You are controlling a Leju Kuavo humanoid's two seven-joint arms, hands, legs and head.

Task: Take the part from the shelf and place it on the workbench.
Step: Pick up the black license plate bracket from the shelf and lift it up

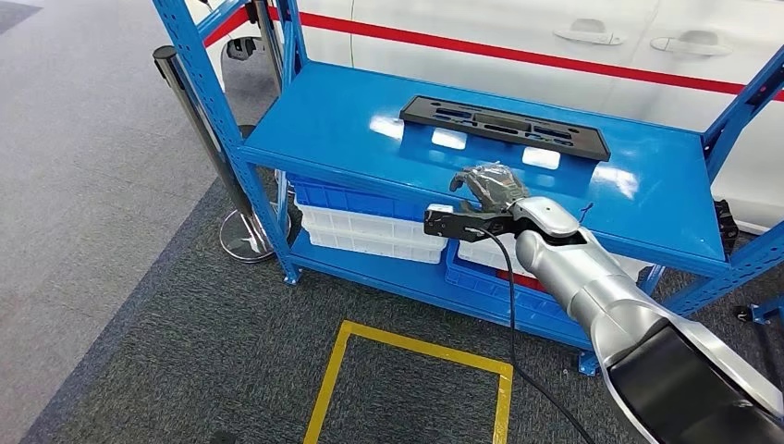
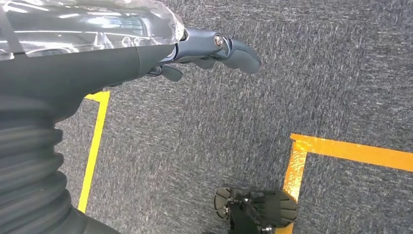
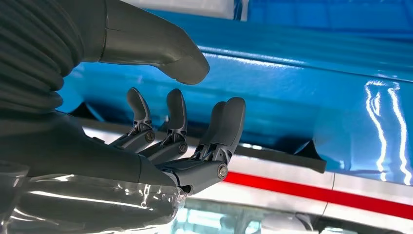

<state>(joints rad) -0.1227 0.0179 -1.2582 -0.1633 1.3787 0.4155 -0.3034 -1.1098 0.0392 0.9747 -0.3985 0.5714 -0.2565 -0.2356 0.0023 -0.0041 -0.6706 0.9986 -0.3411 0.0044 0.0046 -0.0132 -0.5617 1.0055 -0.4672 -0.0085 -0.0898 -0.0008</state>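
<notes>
In the head view a blue shelf (image 1: 351, 129) stands before a white car (image 1: 518, 32) with a red stripe, and the part (image 1: 504, 127) — a long, flat black panel with slots cut through it — lies flat on the top deck, toward the rear edge. The right arm reaches in from the lower right, and the right hand (image 1: 488, 190) hovers over the front portion of the same deck, just short of the part, with a strip of bare blue surface between fingertips and panel; the hand holds nothing. Below the deck, blue and white bins (image 1: 370, 217) are stacked on the lower level, a chrome post (image 1: 208, 139) on a round base stands at the shelf's left corner, and a square of yellow tape (image 1: 407, 370) marks the grey carpet. In the left wrist view the left hand (image 2: 209, 51) hangs above that carpet, its fingers (image 2: 238, 52) extended with nothing in them, and yellow tape lines (image 2: 350, 151) cross the floor beneath. In the right wrist view the right hand's thumb and fingers (image 3: 224, 126) are only partly open and empty, pointing toward the glossy blue deck; the dark strip (image 3: 272, 153) lying along the deck beyond the fingertips is probably the part seen edge-on — apart from the hand, not touched.
</notes>
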